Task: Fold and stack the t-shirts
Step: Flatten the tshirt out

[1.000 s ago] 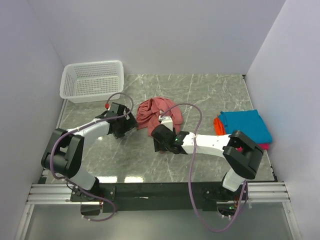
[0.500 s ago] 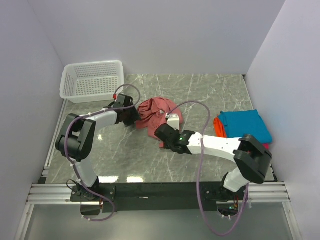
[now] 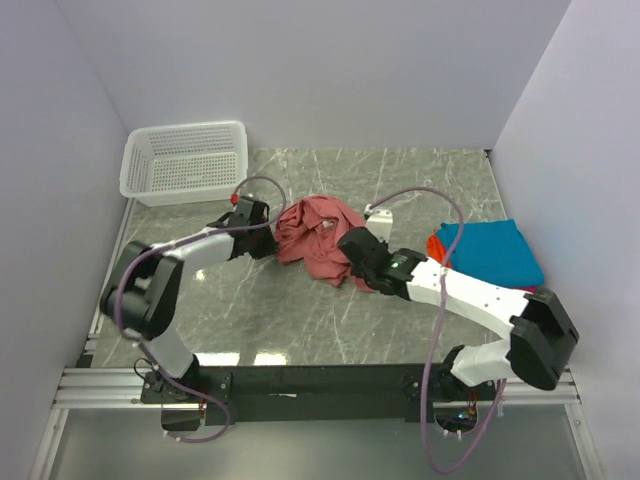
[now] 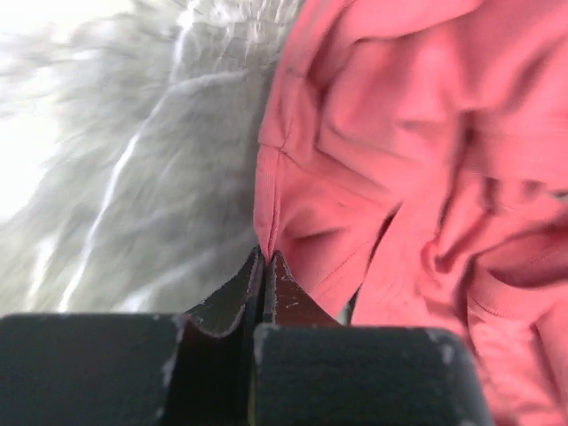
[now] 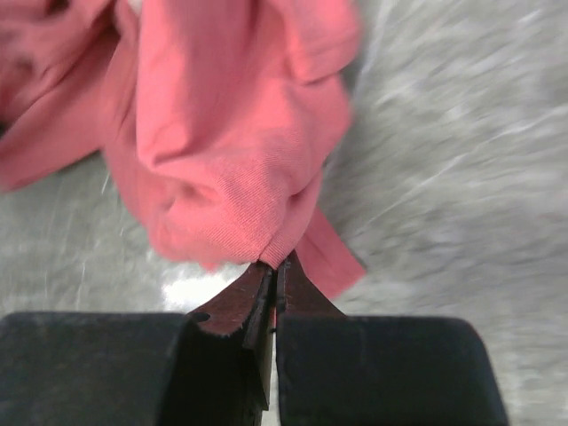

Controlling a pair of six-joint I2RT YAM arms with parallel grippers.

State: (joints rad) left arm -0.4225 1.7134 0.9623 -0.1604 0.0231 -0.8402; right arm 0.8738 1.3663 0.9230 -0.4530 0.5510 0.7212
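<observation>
A crumpled salmon-red t-shirt [image 3: 318,238] lies bunched in the middle of the marble table. My left gripper [image 3: 268,240] is at its left edge, shut on a hem corner of the cloth [image 4: 266,250]. At the shirt's lower right side, my right gripper [image 3: 352,266] is shut on a ribbed fold of the same shirt [image 5: 277,259]. A folded teal-blue t-shirt [image 3: 490,250] sits on top of an orange one [image 3: 436,248] and a magenta-pink one [image 3: 530,293] at the right edge of the table.
A white mesh basket [image 3: 186,162] stands at the back left corner. White walls close in the table [image 3: 420,180] on the left, back and right. Purple cables loop over both arms.
Both grippers closed on the red shirt. The left gripper moved right to the shirt's left edge; the right gripper moved right and up, dragging the cloth's lower edge with it.
</observation>
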